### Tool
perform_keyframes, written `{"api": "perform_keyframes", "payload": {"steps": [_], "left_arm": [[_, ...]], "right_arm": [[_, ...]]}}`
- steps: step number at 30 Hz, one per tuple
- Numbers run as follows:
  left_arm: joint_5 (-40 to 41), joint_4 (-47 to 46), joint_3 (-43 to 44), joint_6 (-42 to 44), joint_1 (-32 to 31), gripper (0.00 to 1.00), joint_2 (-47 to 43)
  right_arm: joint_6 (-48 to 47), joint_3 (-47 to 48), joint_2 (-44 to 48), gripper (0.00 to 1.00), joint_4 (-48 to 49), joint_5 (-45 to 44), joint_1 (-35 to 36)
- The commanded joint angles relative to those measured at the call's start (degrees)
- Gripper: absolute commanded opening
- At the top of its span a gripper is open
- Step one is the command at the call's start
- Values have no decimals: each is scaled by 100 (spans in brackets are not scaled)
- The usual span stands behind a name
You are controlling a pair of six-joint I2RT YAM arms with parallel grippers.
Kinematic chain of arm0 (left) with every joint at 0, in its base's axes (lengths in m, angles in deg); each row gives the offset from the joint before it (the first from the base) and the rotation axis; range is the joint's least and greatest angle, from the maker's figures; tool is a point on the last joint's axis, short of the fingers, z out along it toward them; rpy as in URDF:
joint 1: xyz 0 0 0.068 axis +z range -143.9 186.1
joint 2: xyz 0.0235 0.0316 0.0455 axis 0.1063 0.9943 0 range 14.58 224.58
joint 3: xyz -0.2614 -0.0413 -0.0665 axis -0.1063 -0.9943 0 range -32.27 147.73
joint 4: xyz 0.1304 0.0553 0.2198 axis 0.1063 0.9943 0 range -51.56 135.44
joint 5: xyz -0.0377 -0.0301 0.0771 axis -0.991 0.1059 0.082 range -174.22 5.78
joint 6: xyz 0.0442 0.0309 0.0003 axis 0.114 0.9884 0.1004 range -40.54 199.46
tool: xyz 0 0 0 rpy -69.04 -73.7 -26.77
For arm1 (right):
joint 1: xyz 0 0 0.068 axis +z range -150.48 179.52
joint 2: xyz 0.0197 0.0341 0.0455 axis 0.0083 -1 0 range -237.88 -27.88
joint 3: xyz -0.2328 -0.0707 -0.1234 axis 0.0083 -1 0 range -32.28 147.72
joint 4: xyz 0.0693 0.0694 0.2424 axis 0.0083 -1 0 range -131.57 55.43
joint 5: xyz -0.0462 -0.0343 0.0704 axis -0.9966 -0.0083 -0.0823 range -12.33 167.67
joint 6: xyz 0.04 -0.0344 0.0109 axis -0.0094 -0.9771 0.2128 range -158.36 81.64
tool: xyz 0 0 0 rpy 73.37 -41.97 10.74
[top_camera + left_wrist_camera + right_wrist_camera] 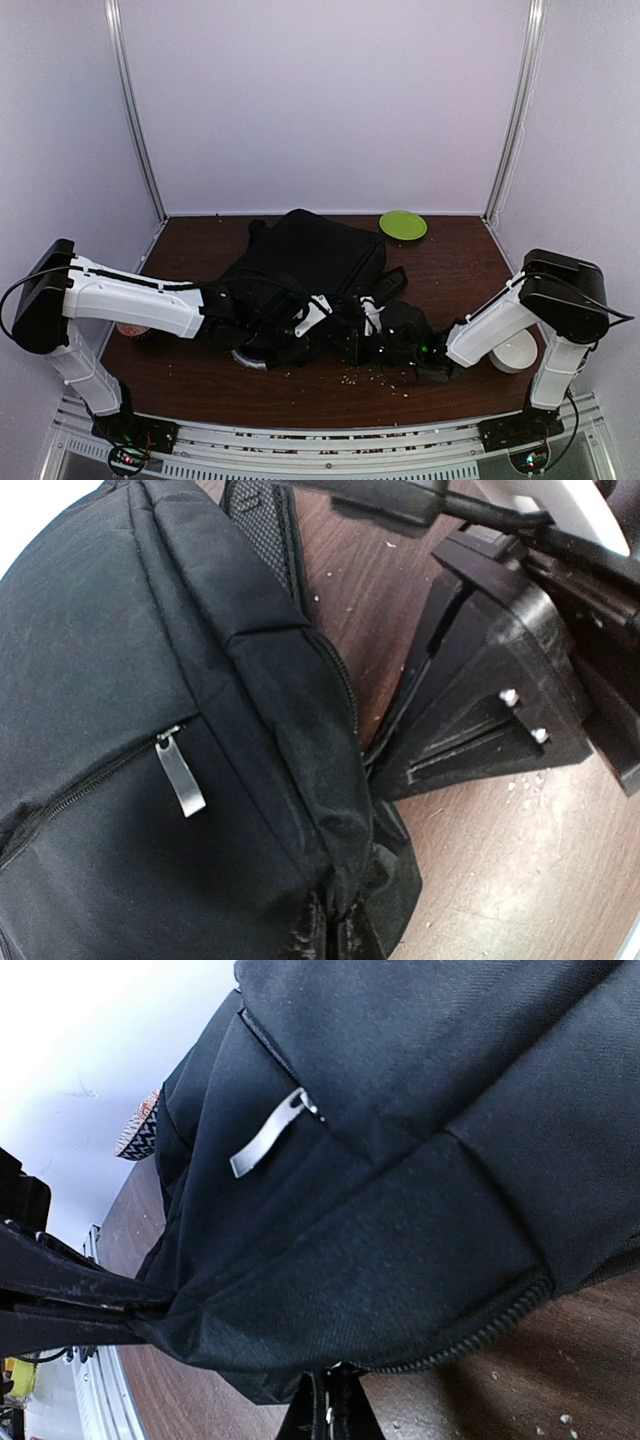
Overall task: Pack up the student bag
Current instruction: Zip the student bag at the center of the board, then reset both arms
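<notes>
The bag (310, 255) is pinched at its edge by the closed left gripper (135, 1315) and closed right gripper (330, 1410); thin fabric could be lost from the jaws if pulled hard.

Wrist cams look decent. On the right one, the weave of the large soft black fabric backpack (400, 1210) is crisp just above the right gripper (330, 1415). The flat silver zipper pull (268, 1145) up and left of it catches the light, and the far upper left is blown out to pure white.

The left one has the same blowout far up-left of the left gripper (330, 940), plus pale glare on the brown wooden tabletop (520, 880) to its right.

The overhead cam is softer, low-res and evenly lit, with hardly any shadows. The backpack is one dark blob there, swallowing both grippers' black tips.
</notes>
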Motion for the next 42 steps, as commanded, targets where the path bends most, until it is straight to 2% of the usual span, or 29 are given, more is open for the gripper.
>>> {"api": "perform_keyframes", "payload": {"steps": [1, 10, 17, 19, 21, 23, 24, 25, 29, 32, 34, 35, 36, 39, 42], "left_arm": [[-136, 40, 35, -60, -5, 0, -74], [-130, 76, -95, -78, -5, 0, -133], [-93, 20, -228, -125, -5, 0, -145], [-46, 122, -102, -164, -5, 2, -83], [38, 178, 23, -249, -1, 39, -81], [231, 60, 27, -358, -5, 64, -238], [355, -32, -5, -405, -5, 84, -376], [468, -124, -36, -446, 6, 96, -537], [564, -261, -166, -1118, 424, 98, -1291], [-380, -112, -363, -2022, 1508, 98, -1852], [-794, -318, -719, -2381, 2142, 98, -2283], [-729, -421, -873, -2518, 2391, 98, -2481], [-594, -425, -970, -2624, 2508, 98, -2677], [-92, -259, -1066, -2732, 2626, 98, -3049], [75, -185, -1083, -2690, 2640, 98, -3161]], "right_arm": [[206, -233, 222, 0, 36, -492, -76], [952, -692, 131, 0, 750, -500, -644], [1155, -819, 66, 0, 1027, -433, -1078], [965, -834, 211, 27, 1033, -216, -1065], [808, -973, 496, 47, 875, -231, -981], [621, -1151, 907, 56, 589, -351, -921], [542, -1238, 1138, 60, 373, -449, -898], [436, -1337, 1428, 63, 192, -549, -873], [-63, -1338, 2771, 69, -1709, -1272, -853], [-447, -1138, 3884, 73, -3173, -2397, -853], [-542, -1181, 4598, 83, -3700, -3197, -879], [-539, -1223, 4960, 92, -3888, -3540, -954], [-538, -1228, 5246, 99, -4083, -3761, -1032], [-571, -1023, 5853, 100, -4852, -4026, -1253], [-655, -952, 6064, 99, -5155, -4057, -1311]]}}
